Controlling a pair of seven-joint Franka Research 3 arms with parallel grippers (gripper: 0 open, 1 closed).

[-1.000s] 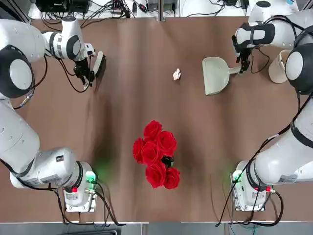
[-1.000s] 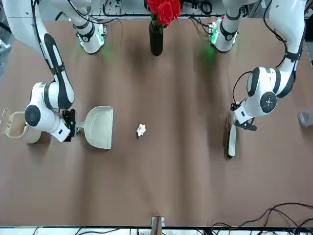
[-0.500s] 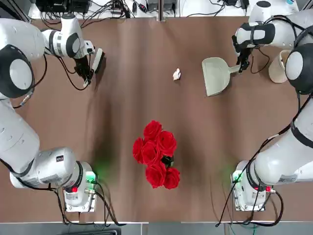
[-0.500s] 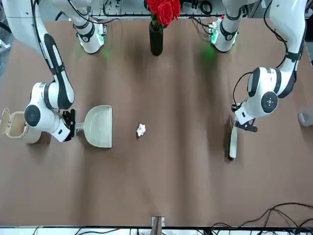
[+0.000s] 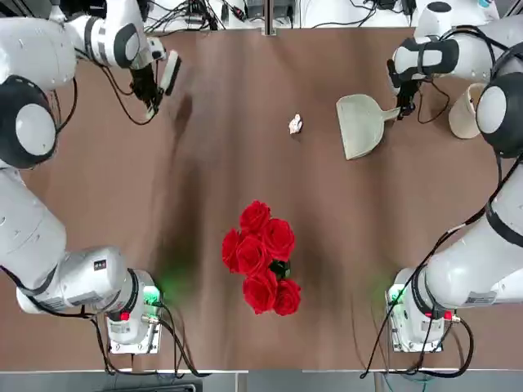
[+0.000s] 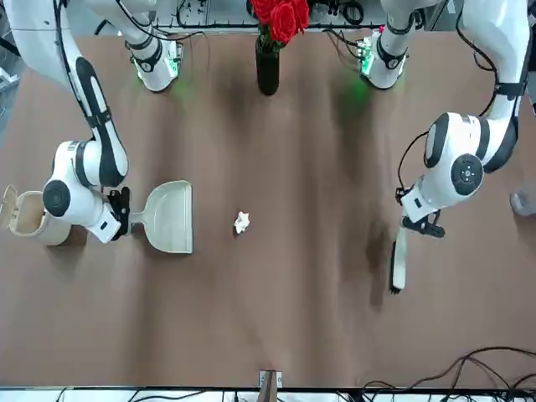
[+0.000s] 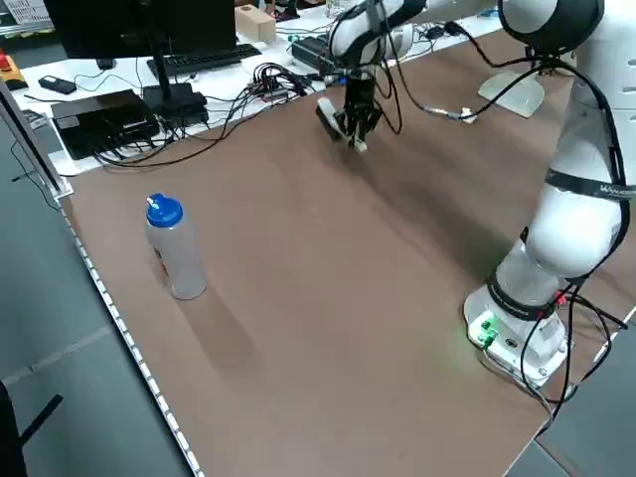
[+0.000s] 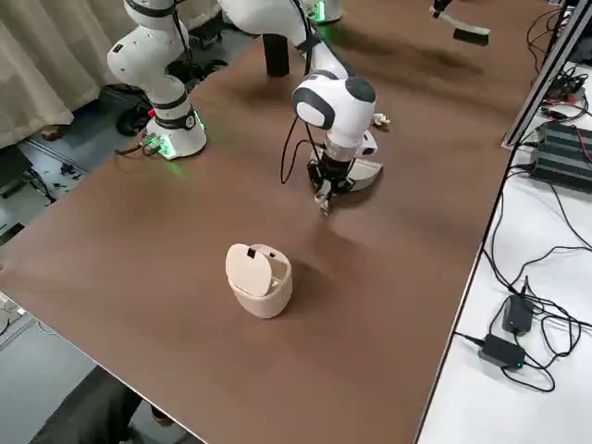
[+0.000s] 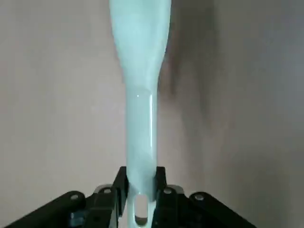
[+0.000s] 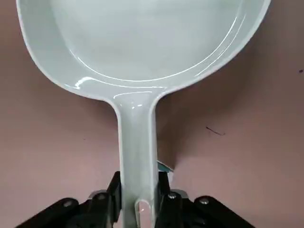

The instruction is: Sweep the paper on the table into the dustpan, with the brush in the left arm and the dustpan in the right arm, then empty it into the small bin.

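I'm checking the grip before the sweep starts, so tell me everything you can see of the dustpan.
The dustpan is pale grey-green, smooth and glossy like plastic, with a wide scoop, a raised rounded rim at the back and a short handle with a slot near its end. The right gripper is shut on that handle, one finger on each side. Seen from overhead, the scoop points left, toward the paper scrap, which lies apart from it. The visible part of the scoop holds nothing.

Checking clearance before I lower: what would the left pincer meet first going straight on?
Likely the tabletop, which the left pincer faces; the gap is unclear, and the brush it holds might touch down first.
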